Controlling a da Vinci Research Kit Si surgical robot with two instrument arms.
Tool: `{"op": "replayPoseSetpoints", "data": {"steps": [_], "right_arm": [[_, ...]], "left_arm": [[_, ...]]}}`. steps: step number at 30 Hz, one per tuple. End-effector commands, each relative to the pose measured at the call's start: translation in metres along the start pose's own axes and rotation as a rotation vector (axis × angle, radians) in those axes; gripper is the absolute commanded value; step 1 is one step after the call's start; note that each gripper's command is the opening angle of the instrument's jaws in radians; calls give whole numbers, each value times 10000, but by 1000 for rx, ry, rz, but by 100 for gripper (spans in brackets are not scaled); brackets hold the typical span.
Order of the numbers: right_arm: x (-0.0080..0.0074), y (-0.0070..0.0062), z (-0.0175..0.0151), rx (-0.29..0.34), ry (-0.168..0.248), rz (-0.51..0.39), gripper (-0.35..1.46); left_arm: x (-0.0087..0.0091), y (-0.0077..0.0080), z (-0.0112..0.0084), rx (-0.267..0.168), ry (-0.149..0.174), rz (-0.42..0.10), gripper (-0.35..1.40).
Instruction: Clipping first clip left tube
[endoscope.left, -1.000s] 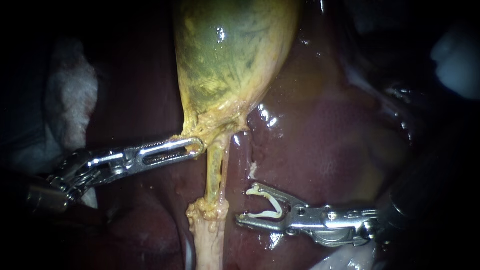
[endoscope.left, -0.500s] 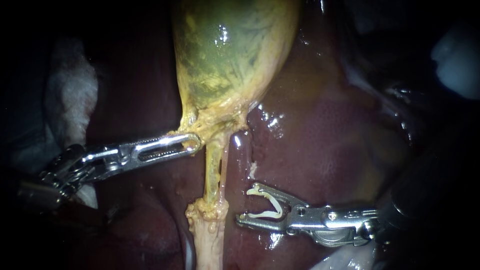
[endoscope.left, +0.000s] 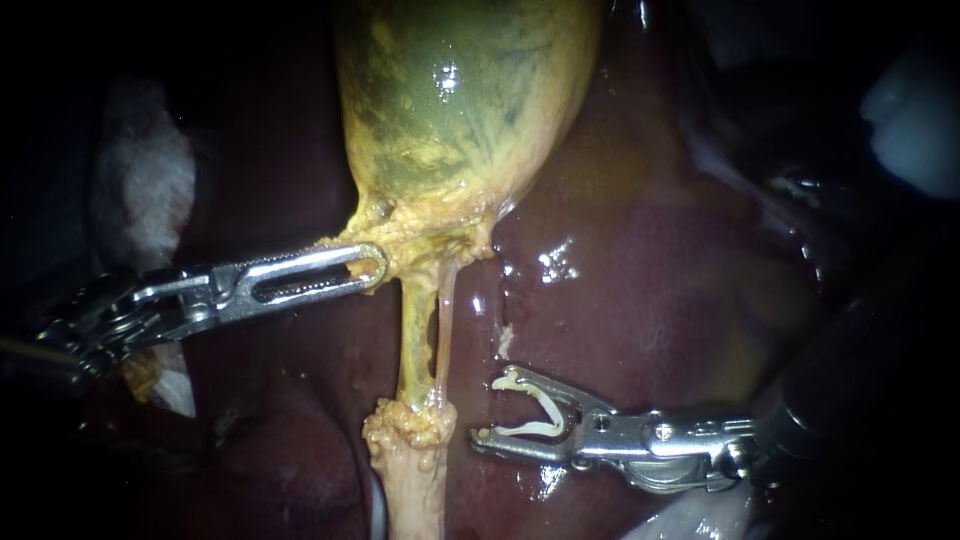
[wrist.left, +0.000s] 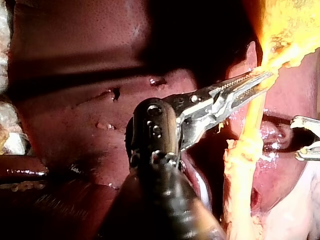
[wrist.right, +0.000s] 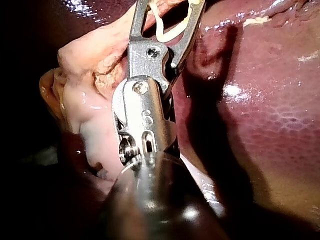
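The left tube (endoscope.left: 414, 335) ran taut, yellow and glistening from the gallbladder (endoscope.left: 460, 90) neck to a lumpy pale stump nearer the camera. A thinner pale tube (endoscope.left: 446, 305) lay just right of it. The left instrument (endoscope.left: 372, 265) was clamped on the gallbladder neck. The right instrument (endoscope.left: 488, 408), apart to the tubes' right, held an open white clip (endoscope.left: 548, 405) between spread jaws.

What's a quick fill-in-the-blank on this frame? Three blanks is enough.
1. The silver right instrument carries an open white ___, touching neither the yellow left tube nor the pale right tube.
2. The slotted silver left instrument is shut on the neck of the yellow-green ___.
3. Everything rests on the glistening dark red ___.
Missing words: clip; gallbladder; liver.
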Motion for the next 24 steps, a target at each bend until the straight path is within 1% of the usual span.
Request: {"op": "replayPoseSetpoints", "data": {"steps": [1, 7, 14, 17, 21, 24], "right_arm": [[1, -1, 1, -1, -1, 1, 60], [6, -7, 6, -4, -1, 4, 60], [14, -13, 22, -12, 4, 8, 60], [16, -14, 29, -16, 4, 15, 59], [16, -14, 40, -26, 6, 34, 58], [14, -12, 48, -28, 7, 39, 58]], "left_arm": [[0, 1, 0, 1, 0, 1, -35], [-1, 3, -1, 2, 1, 1, -35], [-2, 6, -3, 0, 0, 0, -35], [-2, 6, -6, 1, 0, 0, -35], [-2, 6, -8, 7, -10, 0, -35], [-2, 6, -9, 12, -18, 0, -35]]}}
